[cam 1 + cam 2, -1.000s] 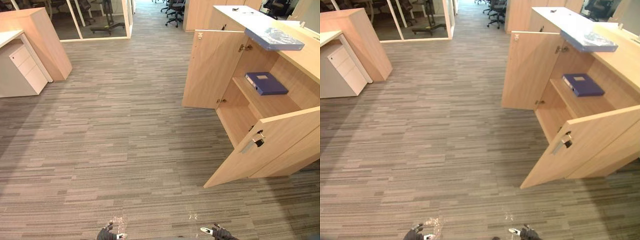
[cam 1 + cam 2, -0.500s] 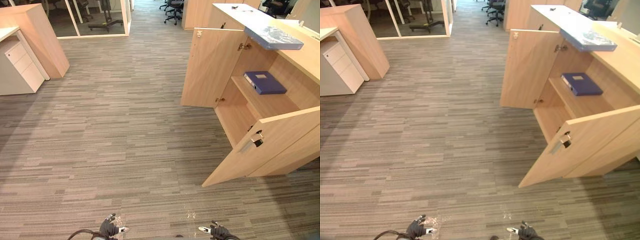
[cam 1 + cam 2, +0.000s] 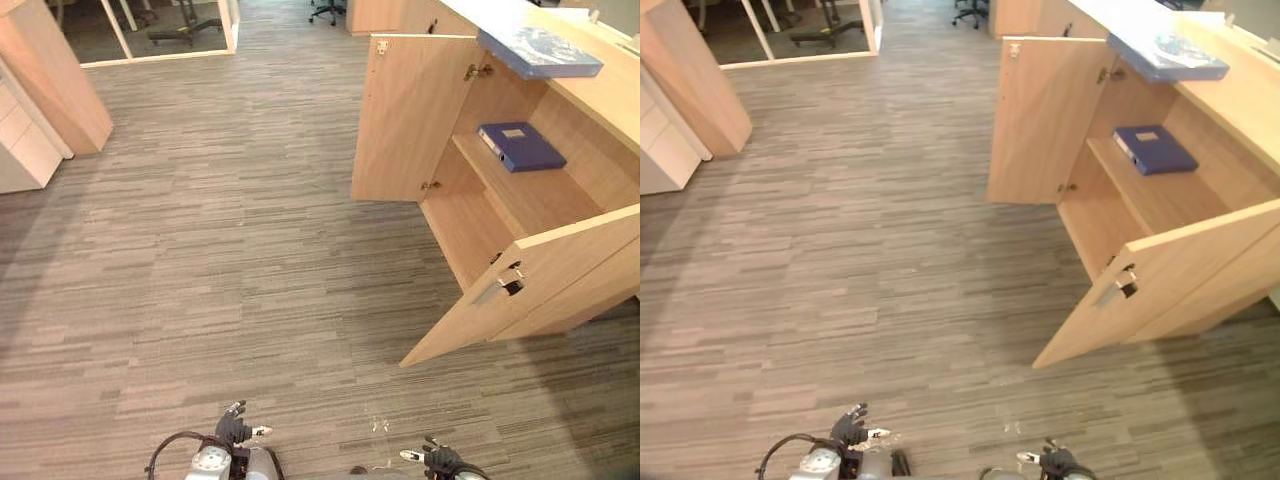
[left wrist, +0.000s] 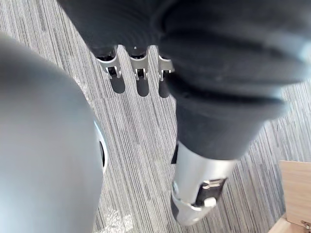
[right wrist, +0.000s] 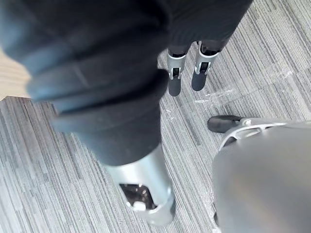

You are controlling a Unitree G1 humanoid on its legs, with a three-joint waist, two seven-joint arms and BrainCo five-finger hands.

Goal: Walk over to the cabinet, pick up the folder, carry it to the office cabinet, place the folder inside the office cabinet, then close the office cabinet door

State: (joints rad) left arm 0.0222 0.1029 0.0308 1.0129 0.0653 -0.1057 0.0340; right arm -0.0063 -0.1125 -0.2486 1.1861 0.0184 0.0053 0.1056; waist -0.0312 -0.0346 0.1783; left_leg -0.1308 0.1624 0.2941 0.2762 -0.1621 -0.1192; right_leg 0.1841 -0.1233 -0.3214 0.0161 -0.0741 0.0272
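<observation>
A wooden unit [image 3: 50, 80] stands at the far left edge. Wide carpet [image 3: 220, 250] lies open in the middle. Low down, the left hand [image 3: 233, 430] and the right hand [image 3: 440, 460] hang with loose, straight fingers, holding nothing. At the right, the cabinet [image 3: 600, 100] has its near door [image 3: 530, 290] sticking out over the carpet. The blue folder [image 3: 520, 146] lies flat on the shelf [image 3: 530, 198] inside. A pale flat thing [image 3: 538, 52], maybe another folder, pokes over the top edge.
</observation>
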